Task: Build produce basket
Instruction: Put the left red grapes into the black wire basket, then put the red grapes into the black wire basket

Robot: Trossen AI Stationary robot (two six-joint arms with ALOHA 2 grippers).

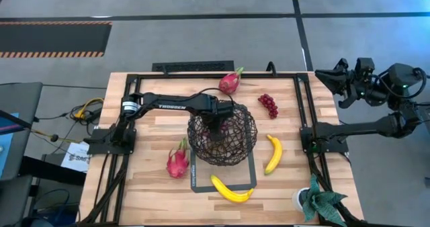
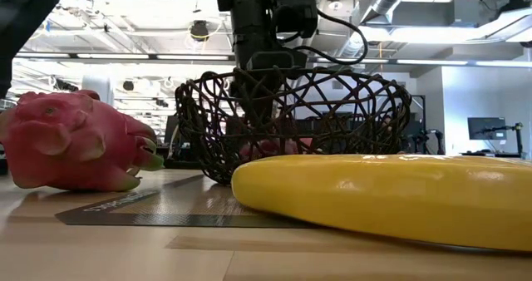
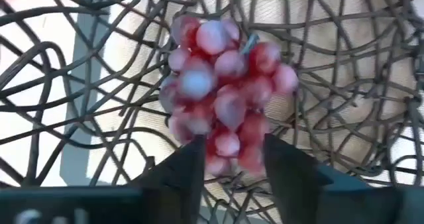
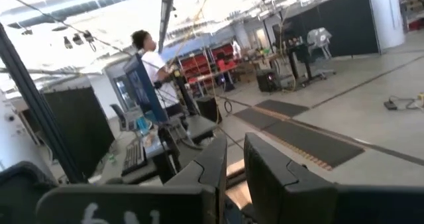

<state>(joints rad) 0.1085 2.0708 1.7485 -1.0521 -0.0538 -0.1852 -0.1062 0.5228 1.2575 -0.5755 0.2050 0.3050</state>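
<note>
The dark wire basket (image 1: 222, 138) (image 2: 291, 123) stands on a grey mat at the table's middle. My left gripper (image 1: 216, 126) (image 3: 232, 161) reaches down inside it, opening at a bunch of dark red grapes (image 3: 222, 85). The second grape bunch (image 1: 269, 105) lies on the table right of the basket. One dragon fruit (image 1: 230, 82) lies near the far edge, the other (image 1: 178, 161) (image 2: 71, 144) left of the basket. One banana (image 1: 273, 153) lies to the right, the other (image 1: 232, 189) (image 2: 391, 198) on the near side. My right gripper (image 4: 236, 164) is shut, parked off the table's right side. My left gripper is letting go of the grape bunch at its end nearest the fingers (image 3: 228, 154), one finger on each side. The fingers (image 3: 189, 168) come from above, pointing down into the basket. The rest of the bunch reaches below them over the basket's wire bottom (image 3: 344, 85); whether it rests there, I cannot tell.
A small potted plant (image 1: 319, 203) stands at the table's near right corner. A black frame (image 1: 302, 106) runs along the table's far and side edges. A person stands in the room in the right wrist view. Bare wood shows between the fruits.
</note>
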